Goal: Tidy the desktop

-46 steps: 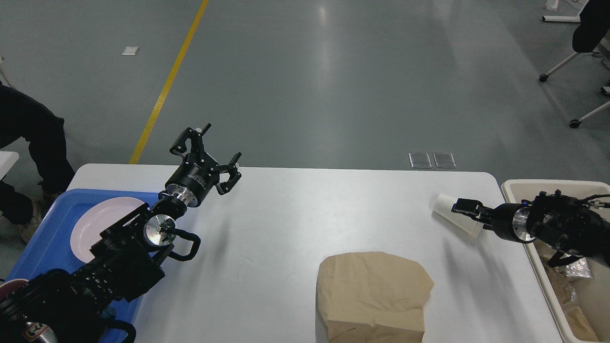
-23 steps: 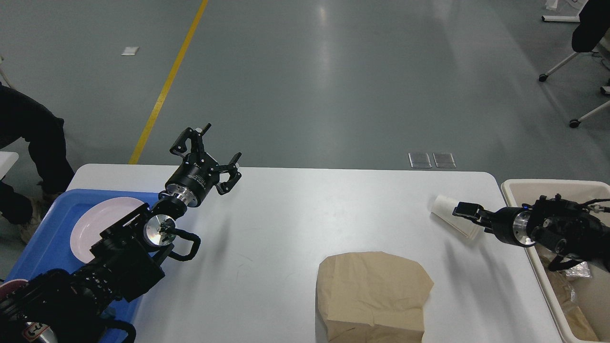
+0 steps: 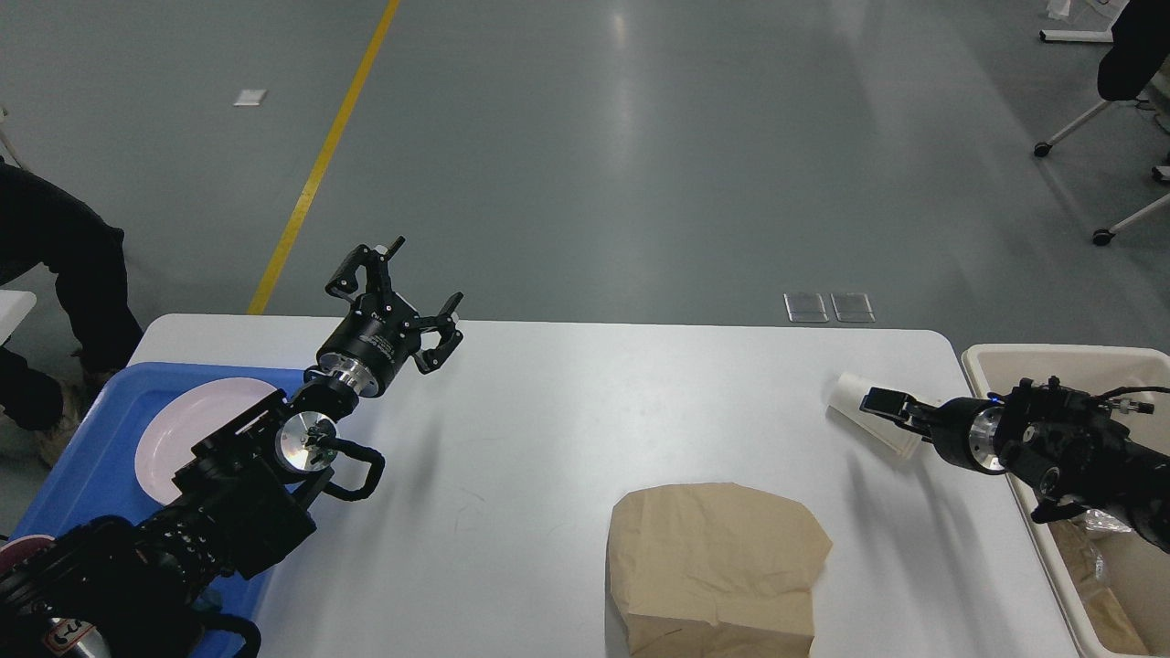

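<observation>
The large white matte rectangular desktop (image 3: 548, 439) with rounded corners filled the lower part of the head view, standing on a grey floor marked by a yellow line (image 3: 322, 160). On its left end sat a blue plastic tray (image 3: 87, 457) holding a pale pink round plate (image 3: 174, 429). The left gripper (image 3: 407, 297) was raised above the desktop's far left portion, its jaws spread apart and holding nothing. Near the front edge, right of centre, lay a crumpled brown paper bag (image 3: 717, 567). Toward the far right corner a white paper cup (image 3: 868, 416) lay on its side on the desktop. The right gripper (image 3: 879, 402) reached in from the right with its fingers at the cup; whether the jaws were clenched on it could not be told. Just beside the desktop's right edge stood a beige plastic bin (image 3: 992, 361) containing crumpled wrappers (image 3: 1097, 548).
</observation>
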Tool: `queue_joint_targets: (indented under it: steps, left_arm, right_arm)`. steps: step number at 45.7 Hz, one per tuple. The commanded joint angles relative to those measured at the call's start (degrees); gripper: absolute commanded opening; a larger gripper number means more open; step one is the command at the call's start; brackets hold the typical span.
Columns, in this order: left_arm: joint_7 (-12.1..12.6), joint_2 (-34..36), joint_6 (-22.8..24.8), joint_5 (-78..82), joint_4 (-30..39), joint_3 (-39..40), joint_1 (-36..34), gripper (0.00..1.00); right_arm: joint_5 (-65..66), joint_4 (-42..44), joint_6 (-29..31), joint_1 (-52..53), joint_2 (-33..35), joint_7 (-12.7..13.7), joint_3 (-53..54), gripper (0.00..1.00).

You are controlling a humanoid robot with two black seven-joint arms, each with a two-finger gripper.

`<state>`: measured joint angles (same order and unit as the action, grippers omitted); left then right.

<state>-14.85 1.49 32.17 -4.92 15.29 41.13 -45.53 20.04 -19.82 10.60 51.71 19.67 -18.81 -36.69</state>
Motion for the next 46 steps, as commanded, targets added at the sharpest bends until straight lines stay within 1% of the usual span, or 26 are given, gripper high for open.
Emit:
queue_joint_targets:
  steps: [1,12,16,17,18,22,25,29,32,33,46]
  left_arm:
    - [0.0,0.0,0.0,0.0,0.0,0.0,0.0,0.97]
    - [0.0,0.0,0.0,0.0,0.0,0.0,0.0,0.97]
    - [0.0,0.0,0.0,0.0,0.0,0.0,0.0,0.97]
    - [0.0,0.0,0.0,0.0,0.0,0.0,0.0,0.97]
    - [0.0,0.0,0.0,0.0,0.0,0.0,0.0,0.97]
    - [0.0,0.0,0.0,0.0,0.0,0.0,0.0,0.97]
    - [0.0,0.0,0.0,0.0,0.0,0.0,0.0,0.97]
    - [0.0,0.0,0.0,0.0,0.0,0.0,0.0,0.97]
    - [0.0,0.0,0.0,0.0,0.0,0.0,0.0,0.97]
    - [0.0,0.0,0.0,0.0,0.0,0.0,0.0,0.97]
    - [0.0,0.0,0.0,0.0,0.0,0.0,0.0,0.97]
  right_arm:
    - [0.0,0.13,-1.02,-0.21,-0.25,0.0,0.83,1.0]
    - [0.0,0.13,-1.37,-0.82,-0.25,0.0,3.38,1.0]
    - [0.0,0.13,-1.37,-1.26,-0.25,0.0,3.2,0.97]
    - [0.0,0.05,-1.28,-1.35,-0.25,0.09,2.94,0.87]
    - [0.09,0.05,-1.28,-1.44,-0.25,0.09,2.85,0.81]
    - [0.09,0.05,-1.19,-1.88,-0.51,0.09,2.85,0.63]
    - [0.18,-0.04,-1.02,-1.97,-0.6,0.09,2.77,0.44]
    - [0.26,-0.13,-0.76,-1.97,-0.51,0.09,2.76,0.23]
    - [0.26,-0.39,-0.49,-1.97,-0.51,0.09,2.76,0.04]
    - [0.26,-0.48,-0.49,-1.97,-0.42,0.09,2.76,0.0]
    - [0.09,-0.48,-0.49,-1.97,-0.16,0.09,2.76,0.0]
